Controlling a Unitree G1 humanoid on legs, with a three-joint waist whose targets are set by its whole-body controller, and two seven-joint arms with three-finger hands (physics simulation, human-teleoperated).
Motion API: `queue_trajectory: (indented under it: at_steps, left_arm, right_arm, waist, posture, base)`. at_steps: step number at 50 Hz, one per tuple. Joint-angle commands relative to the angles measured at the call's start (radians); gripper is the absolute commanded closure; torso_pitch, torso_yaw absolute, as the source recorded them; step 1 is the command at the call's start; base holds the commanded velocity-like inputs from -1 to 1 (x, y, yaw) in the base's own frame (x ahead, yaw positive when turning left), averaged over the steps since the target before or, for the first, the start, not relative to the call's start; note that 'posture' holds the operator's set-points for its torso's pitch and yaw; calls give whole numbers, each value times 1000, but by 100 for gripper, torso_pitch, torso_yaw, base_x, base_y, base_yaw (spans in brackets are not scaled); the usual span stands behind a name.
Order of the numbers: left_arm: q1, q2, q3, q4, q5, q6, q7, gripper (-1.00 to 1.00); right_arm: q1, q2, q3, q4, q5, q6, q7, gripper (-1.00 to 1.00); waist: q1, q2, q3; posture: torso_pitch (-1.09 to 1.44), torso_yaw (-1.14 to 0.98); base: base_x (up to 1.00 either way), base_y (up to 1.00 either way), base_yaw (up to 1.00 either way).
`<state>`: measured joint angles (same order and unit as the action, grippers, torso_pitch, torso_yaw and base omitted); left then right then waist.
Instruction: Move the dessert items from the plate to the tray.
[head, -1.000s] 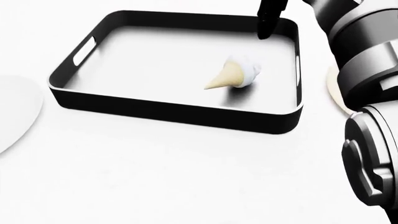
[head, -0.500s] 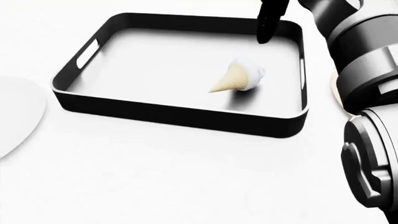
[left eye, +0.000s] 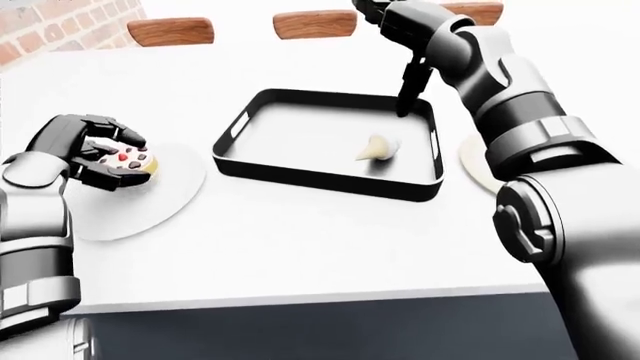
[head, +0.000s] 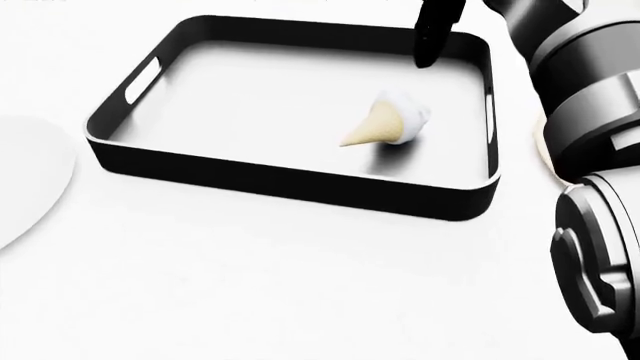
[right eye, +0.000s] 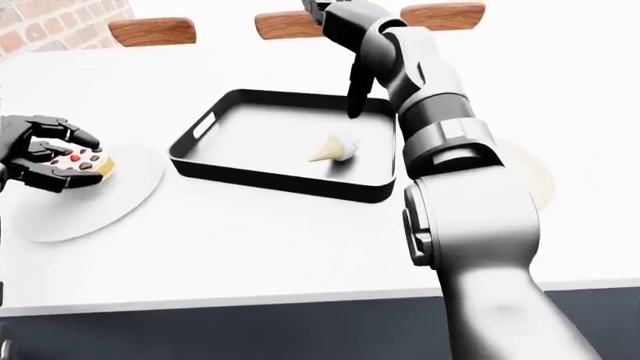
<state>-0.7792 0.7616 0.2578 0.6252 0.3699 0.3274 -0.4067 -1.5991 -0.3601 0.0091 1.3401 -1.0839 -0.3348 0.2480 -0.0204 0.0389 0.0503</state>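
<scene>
A small topped dessert (left eye: 122, 160) is gripped by the left robot hand (left eye: 95, 154), held just above the white plate (left eye: 140, 206) on the surface (left eye: 300, 240). An ice-cream cone (left eye: 378, 148) is already lying on its side in the black tray (left eye: 300, 174). The right robot hand (left eye: 410, 82) is poised over the tray's upper right corner, one finger pointing down; its full state cannot be told, being partly cut off. The held dessert should be carried level, cleared over the tray's rim, and lowered onto bare tray floor left of the cone before release.
</scene>
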Motion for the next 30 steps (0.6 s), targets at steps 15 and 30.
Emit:
queue_trajectory:
  at_steps: [15,30]
  left_arm:
    - [-364,11,-80,164,83,-95,-9,43]
    - [-770,-196,-173,634,191,-298,69,46]
  right_arm:
    - [-59,-22,-11,-42,14,4,-20,-100]
    - [-105,-49,-14,-53,17,25,3,-100]
  waist:
    - [9,-2,-36]
    - [16,-29,-37]
  posture:
    - [0,0]
    - [0,0]
  base:
    - [0,0,0]
    - [0,0,0]
